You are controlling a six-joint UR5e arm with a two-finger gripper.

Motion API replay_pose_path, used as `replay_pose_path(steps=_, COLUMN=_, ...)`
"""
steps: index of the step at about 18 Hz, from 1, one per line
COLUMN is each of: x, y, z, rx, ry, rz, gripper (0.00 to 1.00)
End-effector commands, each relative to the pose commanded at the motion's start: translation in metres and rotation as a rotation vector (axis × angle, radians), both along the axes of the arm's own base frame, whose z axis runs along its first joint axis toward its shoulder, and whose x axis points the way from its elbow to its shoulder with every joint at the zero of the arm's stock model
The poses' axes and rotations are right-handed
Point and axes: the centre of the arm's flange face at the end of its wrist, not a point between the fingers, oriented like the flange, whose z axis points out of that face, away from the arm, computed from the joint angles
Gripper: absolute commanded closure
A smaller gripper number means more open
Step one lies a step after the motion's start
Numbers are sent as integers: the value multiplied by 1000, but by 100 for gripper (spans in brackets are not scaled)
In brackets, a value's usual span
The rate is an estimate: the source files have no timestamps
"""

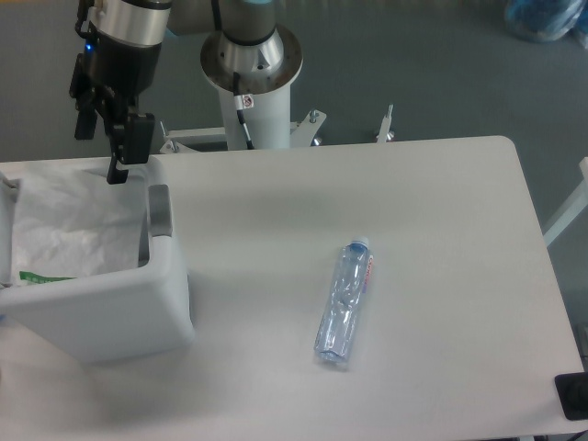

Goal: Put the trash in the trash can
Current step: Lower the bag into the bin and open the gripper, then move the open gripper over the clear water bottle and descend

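The white worktop (441, 230) carries the trash can (101, 308) at its left edge. Inside the trash can lies the crinkled plastic bag (64, 230), its green-and-white strip at the front. The pincer (99, 152) hangs just above the trash can's back rim, fingers spread and holding nothing. The water bottle (344, 301) lies flat well right of the trash can.

A white table (441, 230) with rounded corners stands on a dark grey floor (413, 55).
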Motion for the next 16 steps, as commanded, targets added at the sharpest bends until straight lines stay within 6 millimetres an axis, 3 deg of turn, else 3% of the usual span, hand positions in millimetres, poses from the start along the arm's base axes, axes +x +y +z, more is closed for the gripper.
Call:
replay_pose_path(steps=3, x=-72, y=-34, z=-4, rx=-9, ry=-33, rz=188, gripper=0)
replay_pose_path(steps=6, x=-126, y=-50, z=-22, rx=-29, ry=-98, rz=351, gripper=0)
replay_pose_path(steps=11, x=-214, y=-24, z=-90, rx=-76, ry=-157, rz=452, gripper=0)
replay_pose_path(steps=12, x=-234, y=-17, z=-114, rx=-106, ry=-161, rz=466, gripper=0)
replay_pose_path(steps=16, x=-273, y=2, z=-168, rx=-211, ry=-177, rz=527, gripper=0)
